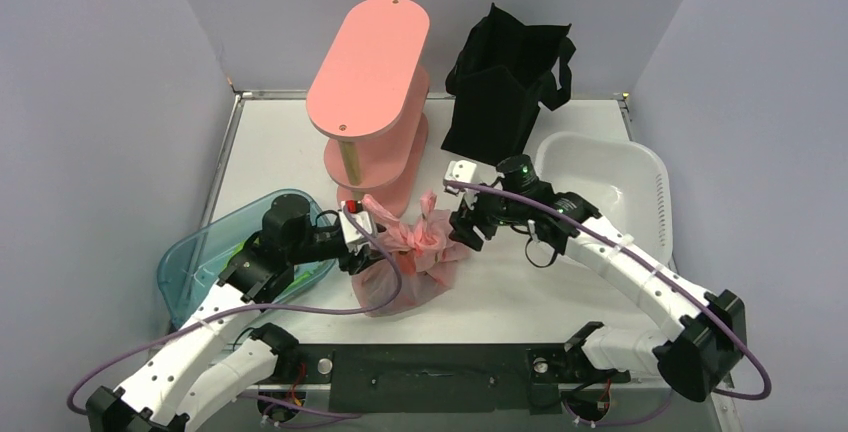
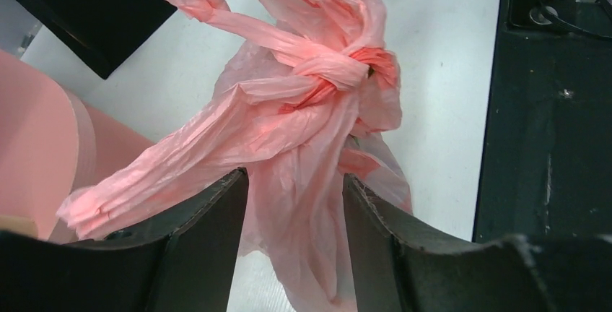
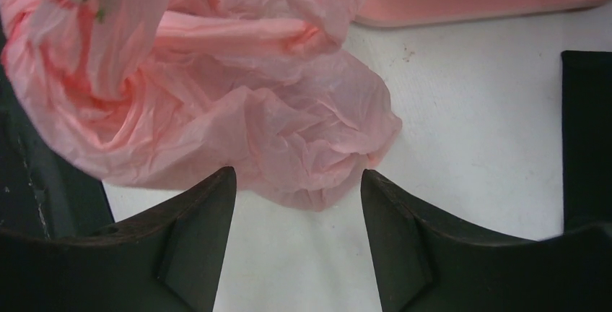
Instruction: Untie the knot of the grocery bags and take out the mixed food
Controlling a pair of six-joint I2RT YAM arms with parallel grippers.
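Dark fingers (image 2: 209,240) of the left pincer (image 2: 294,175) stand about half apart. A loose tail of the pink bag (image 2: 289,124) hangs between them, slack rather than pinched. The knot (image 2: 339,74) sits tight at the bag's top, just beyond those tips.

At the bag's right side, the right pincer (image 3: 297,171) is parted wide and grips nothing. A crumpled lobe of film reaches its tips, and bare white surface (image 3: 462,146) shows between them.

The bag rests bulging on the surface, its contents hidden. Close behind the bag stands a pink three-tier stand (image 1: 370,62), and behind and to the right the black tote (image 1: 505,82) stands upright. A teal bin (image 1: 200,262) lies left of the bag. A white basin (image 1: 610,182) lies to its right, with open surface between. In front of the bag a strip of free surface runs to the dark front rail (image 1: 430,372).
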